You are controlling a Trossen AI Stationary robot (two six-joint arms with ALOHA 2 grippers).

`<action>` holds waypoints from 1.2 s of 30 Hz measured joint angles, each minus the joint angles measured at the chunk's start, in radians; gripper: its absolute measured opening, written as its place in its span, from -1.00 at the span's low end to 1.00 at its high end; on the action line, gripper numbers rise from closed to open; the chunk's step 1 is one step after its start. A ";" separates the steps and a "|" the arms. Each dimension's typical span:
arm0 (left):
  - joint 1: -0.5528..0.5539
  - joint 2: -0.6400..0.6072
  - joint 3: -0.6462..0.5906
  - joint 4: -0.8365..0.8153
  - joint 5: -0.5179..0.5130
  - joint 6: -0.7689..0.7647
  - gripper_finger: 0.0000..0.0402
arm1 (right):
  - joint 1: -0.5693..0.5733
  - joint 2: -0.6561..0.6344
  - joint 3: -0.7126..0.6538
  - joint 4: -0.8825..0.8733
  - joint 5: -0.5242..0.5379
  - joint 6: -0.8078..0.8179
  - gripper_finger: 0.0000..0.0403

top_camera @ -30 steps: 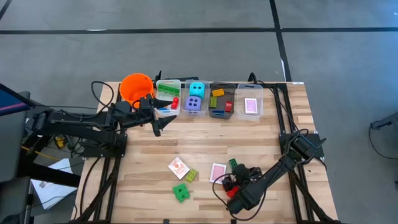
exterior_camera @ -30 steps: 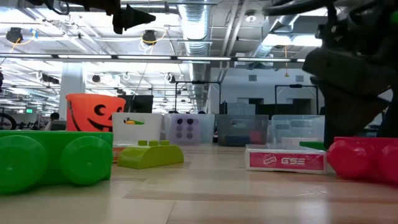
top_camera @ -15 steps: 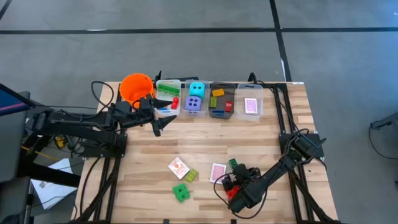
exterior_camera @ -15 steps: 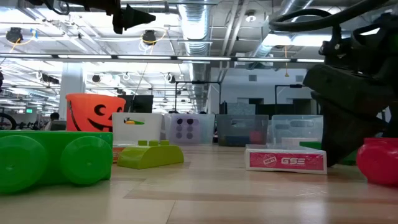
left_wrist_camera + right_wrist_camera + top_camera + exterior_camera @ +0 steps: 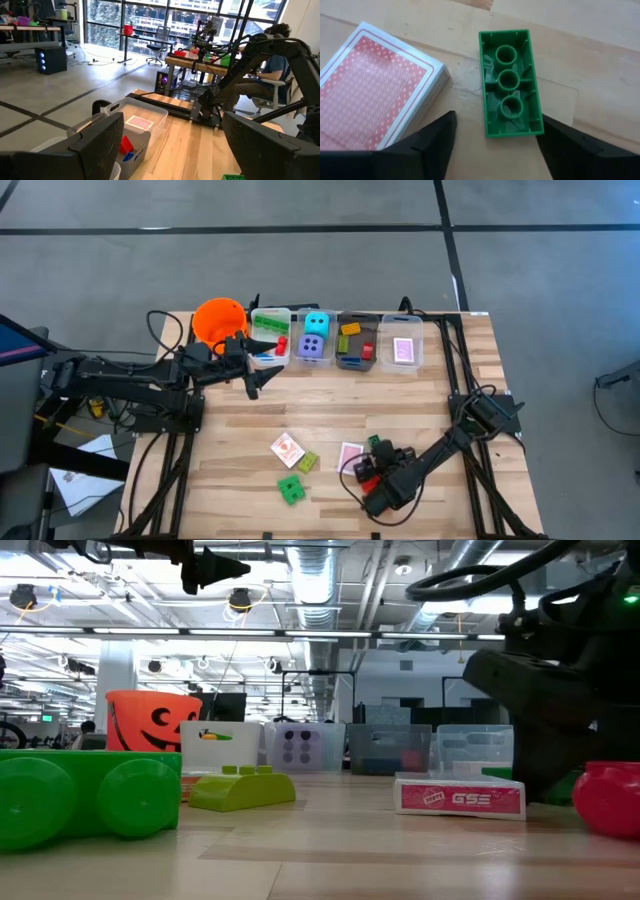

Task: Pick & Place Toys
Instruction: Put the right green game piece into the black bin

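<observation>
Wooden tabletop (image 5: 330,410), near edge: your right gripper (image 5: 492,145) hovered, fingers apart, over upturned green brick (image 5: 511,91) beside card deck (image 5: 377,100). Brick's long axis ran straight ahead between fingers. Left gripper (image 5: 252,383) waited open, well apart, by bins (image 5: 408,366).
</observation>
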 joint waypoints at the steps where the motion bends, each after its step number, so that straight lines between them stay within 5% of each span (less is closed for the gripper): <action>1: 0.000 0.000 0.000 0.000 0.000 0.000 0.65 | -0.004 0.000 0.000 0.000 0.000 0.000 0.22; 10: 0.000 0.000 0.000 0.000 -0.001 0.000 0.65 | -0.028 -0.007 -0.002 -0.005 0.002 0.000 -0.33; 20: 0.000 -0.001 0.000 0.053 -0.002 -0.029 0.65 | -0.028 -0.138 -0.006 -0.042 0.066 -0.111 -0.25; 36: -0.002 0.000 0.000 0.070 0.008 -0.085 0.65 | -0.036 -0.413 -0.003 0.009 0.453 -0.569 -0.27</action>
